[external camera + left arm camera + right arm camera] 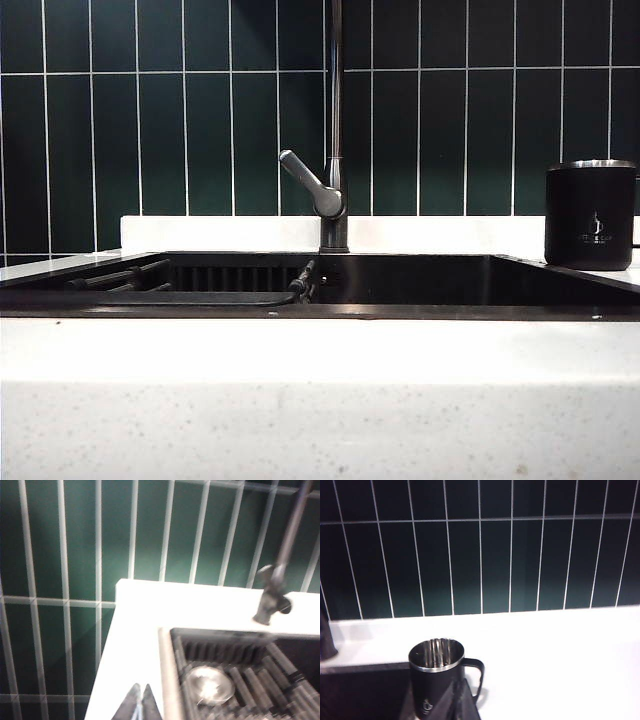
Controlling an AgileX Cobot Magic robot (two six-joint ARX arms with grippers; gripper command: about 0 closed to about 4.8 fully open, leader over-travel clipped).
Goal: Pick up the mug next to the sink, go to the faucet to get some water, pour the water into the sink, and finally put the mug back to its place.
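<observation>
The matte black mug (590, 215) with a silver rim stands upright on the white countertop, right of the black sink (420, 282). The tall dark faucet (336, 120) rises behind the sink's middle, its grey lever angled left. Neither gripper shows in the exterior view. My right gripper (461, 681) is shut and empty, its tips just short of the mug (435, 677), whose handle points away from the sink. My left gripper (141, 687) is shut and empty over the counter beside the sink's left rim (167, 680). The faucet (280, 572) stands beyond it. Water is out of view.
Dark rack bars (260, 680) and a shiny round metal bowl lie inside the basin. Green tiles (160, 120) form the wall behind. A white speckled counter (320, 400) runs along the front.
</observation>
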